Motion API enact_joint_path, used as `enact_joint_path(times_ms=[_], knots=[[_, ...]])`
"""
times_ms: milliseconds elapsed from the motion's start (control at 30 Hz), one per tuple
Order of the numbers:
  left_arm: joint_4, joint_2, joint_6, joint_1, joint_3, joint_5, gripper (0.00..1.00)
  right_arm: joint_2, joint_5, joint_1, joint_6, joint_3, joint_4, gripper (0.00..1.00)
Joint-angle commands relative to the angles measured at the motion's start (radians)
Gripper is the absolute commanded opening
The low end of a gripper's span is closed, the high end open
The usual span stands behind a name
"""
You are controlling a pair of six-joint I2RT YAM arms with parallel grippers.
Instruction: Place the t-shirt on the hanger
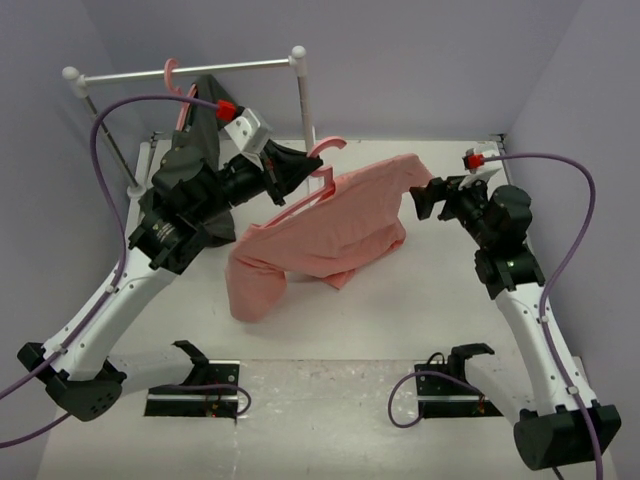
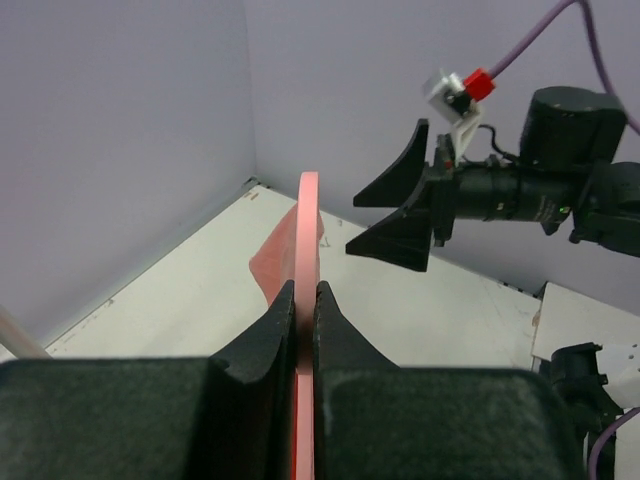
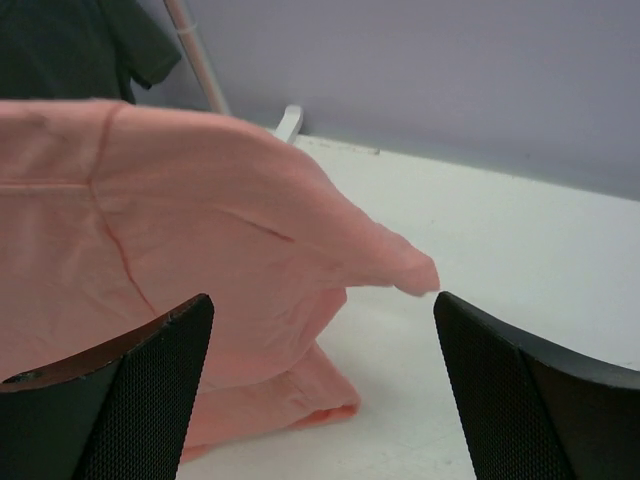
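Note:
The salmon-pink t-shirt (image 1: 325,230) hangs draped over the thin pink hanger (image 1: 322,172), held above the table, its lower part resting on the tabletop. My left gripper (image 1: 300,172) is shut on the hanger near its hook; the left wrist view shows the hanger's edge (image 2: 306,240) pinched between both fingers. My right gripper (image 1: 422,200) is open, just right of the t-shirt's raised shoulder and sleeve tip (image 3: 415,272), which sits between the spread fingers (image 3: 520,390) without contact. The t-shirt fills the left of the right wrist view (image 3: 180,250).
A white clothes rail (image 1: 190,70) stands at the back left, carrying a second pink hanger (image 1: 172,72) with a dark grey shirt (image 1: 200,135). Lilac walls close in at the back and both sides. Two black mounts (image 1: 200,385) sit at the near edge.

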Motion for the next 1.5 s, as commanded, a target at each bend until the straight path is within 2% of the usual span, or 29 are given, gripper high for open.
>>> enact_joint_path(times_ms=[0, 200, 267, 300, 333, 367, 400, 433, 567, 700, 967, 1067, 1133, 1233, 1333, 1400, 1433, 1467], knots=[[0.017, -0.037, -0.025, 0.003, 0.071, 0.027, 0.0, 0.045, -0.104, -0.002, 0.001, -0.005, 0.079, 0.94], [0.01, -0.048, -0.03, 0.003, 0.093, 0.111, 0.0, 0.12, -0.244, 0.0, -0.033, -0.01, 0.198, 0.92], [0.003, -0.051, -0.027, 0.004, 0.101, 0.12, 0.0, 0.14, -0.247, -0.001, -0.041, -0.014, 0.223, 0.75], [-0.002, -0.053, -0.024, 0.004, 0.103, 0.12, 0.0, 0.15, -0.247, -0.002, -0.05, -0.011, 0.23, 0.61], [-0.008, -0.058, -0.021, 0.004, 0.106, 0.115, 0.0, 0.162, -0.246, -0.002, -0.058, -0.003, 0.232, 0.41], [-0.009, -0.064, -0.019, 0.004, 0.106, 0.093, 0.0, 0.175, -0.241, -0.002, -0.064, 0.014, 0.225, 0.13], [-0.013, -0.073, -0.018, 0.004, 0.109, 0.075, 0.0, 0.184, -0.23, -0.002, -0.063, 0.029, 0.175, 0.01], [-0.021, -0.075, -0.018, 0.004, 0.11, 0.039, 0.0, 0.193, -0.188, -0.003, -0.064, 0.039, 0.15, 0.0], [-0.038, -0.091, -0.01, 0.004, 0.127, -0.08, 0.0, 0.201, 0.084, -0.007, -0.019, 0.026, 0.134, 0.0], [-0.035, -0.107, -0.004, 0.004, 0.137, -0.123, 0.0, 0.22, 0.167, -0.06, 0.046, 0.042, 0.1, 0.0], [-0.022, -0.121, -0.016, 0.004, 0.138, -0.114, 0.0, 0.333, 0.177, -0.118, 0.118, 0.155, 0.007, 0.0], [-0.02, -0.121, -0.022, 0.004, 0.149, -0.105, 0.0, 0.372, 0.121, -0.132, 0.138, 0.207, -0.025, 0.0], [-0.02, -0.12, -0.023, 0.004, 0.156, -0.119, 0.0, 0.39, 0.015, -0.132, 0.135, 0.242, -0.049, 0.0], [-0.033, -0.109, -0.029, 0.004, 0.176, -0.184, 0.0, 0.393, -0.004, -0.132, 0.16, 0.271, -0.062, 0.01], [-0.091, -0.098, -0.036, 0.004, 0.251, -0.324, 0.0, 0.395, 0.035, -0.132, 0.186, 0.324, -0.108, 0.54], [-0.117, -0.091, -0.024, 0.004, 0.301, -0.369, 0.0, 0.373, 0.002, -0.131, 0.204, 0.341, -0.118, 0.6], [-0.133, -0.085, -0.01, 0.004, 0.332, -0.421, 0.0, 0.351, -0.016, -0.131, 0.218, 0.341, -0.113, 0.7], [-0.161, -0.072, 0.007, 0.004, 0.375, -0.51, 0.0, 0.314, -0.024, -0.132, 0.237, 0.336, -0.096, 0.88]])
